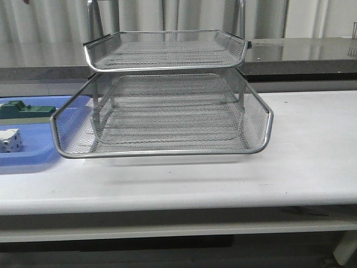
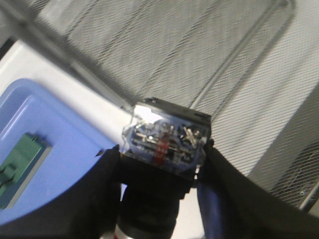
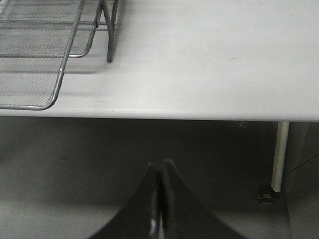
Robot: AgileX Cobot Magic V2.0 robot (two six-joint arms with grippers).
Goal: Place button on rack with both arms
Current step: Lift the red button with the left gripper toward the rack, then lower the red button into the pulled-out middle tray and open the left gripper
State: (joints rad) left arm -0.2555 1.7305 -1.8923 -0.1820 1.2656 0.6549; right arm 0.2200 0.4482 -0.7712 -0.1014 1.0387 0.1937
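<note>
Surface: white table [image 1: 312, 151] is carrying everything.
Centre: wire rack [image 1: 167, 111] is standing on it.
Left: blue tray [image 1: 33, 156] is lying beside the rack.

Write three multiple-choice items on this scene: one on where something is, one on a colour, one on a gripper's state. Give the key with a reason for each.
1. Where is the blue tray relative to the rack in the front view?
A. To its left on the table
B. On its top tier
C. To its right on the table

2. What colour is the block lying in the blue tray beside the white cube?
A. Red
B. Green
C. Yellow

3. What is the state of the left gripper?
A. Open and empty
B. Shut on the white cube
C. Shut on the button

Key:
1 A, the tray sits at the left edge of the front view, partly behind the rack's lower tier.
2 B, it appears green in the front and left wrist views.
3 C, black fingers press both sides of the button's body, over the rack mesh.
</note>
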